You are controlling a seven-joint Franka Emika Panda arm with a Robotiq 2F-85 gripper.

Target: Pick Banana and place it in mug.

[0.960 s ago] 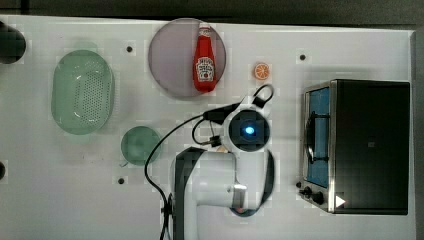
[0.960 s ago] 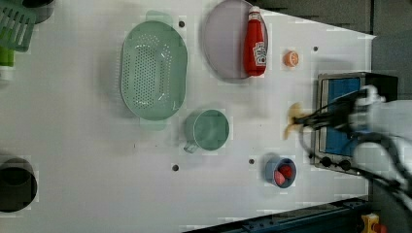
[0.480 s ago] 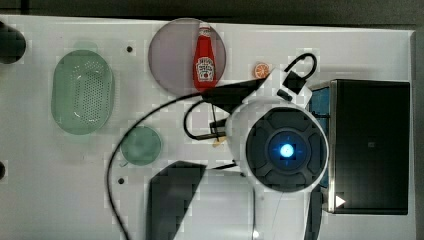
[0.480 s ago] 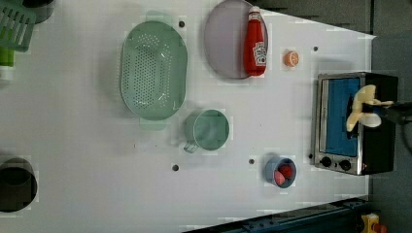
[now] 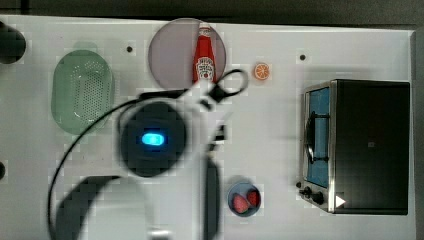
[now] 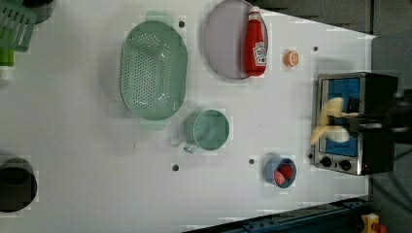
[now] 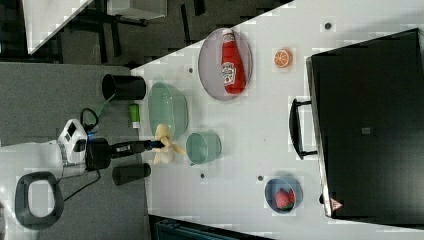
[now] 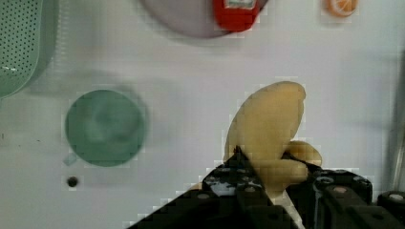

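The black two-fingered gripper (image 8: 267,174) is clamped on the small pale yellow-and-cream banana cluster (image 8: 270,129), gripping it at the narrow stem end where the short curved segments meet, so the fatter lobes hang free beyond the fingers. In the right view the banana (image 7: 165,145) is held aloft clear of the white desk (image 7: 240,140), just beside the small round translucent green mug (image 7: 204,148) and not yet over its mouth. The cluster reads as a light, rigid plastic piece with a smooth, likely slippery skin; the stem junction is judged the soundest hold, being narrow enough for the jaws. Its spread appears about as wide as the mug opening (image 8: 104,128), so entry should be tight even if lowered centred. The mug looks light and could tip if struck on its rim
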